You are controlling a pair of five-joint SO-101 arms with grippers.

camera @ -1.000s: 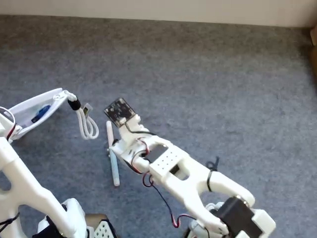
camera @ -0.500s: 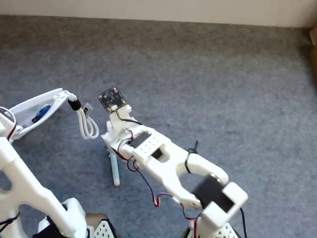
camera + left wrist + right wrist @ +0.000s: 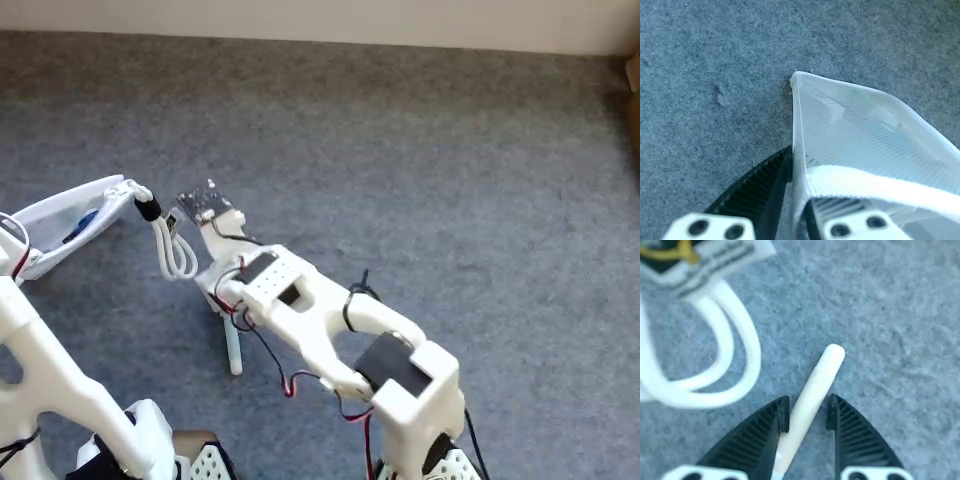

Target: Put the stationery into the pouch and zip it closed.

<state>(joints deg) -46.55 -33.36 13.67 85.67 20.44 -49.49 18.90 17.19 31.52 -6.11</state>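
The pouch [image 3: 60, 222] is held raised at the left of the grey tabletop [image 3: 450, 150], its mesh edge pinched in the left hand [image 3: 797, 172]. A blue item [image 3: 82, 226] can be seen inside it. A white cord loop [image 3: 178, 256] is attached at the pouch's end, with a small tag [image 3: 705, 260] fixed near its top. The pen [image 3: 817, 377] is laid flat on the tabletop just beside the loop. The right hand [image 3: 807, 410] is lowered over the pen, its fingers spread narrowly to either side of the barrel; one finger is seen touching it, the other just apart
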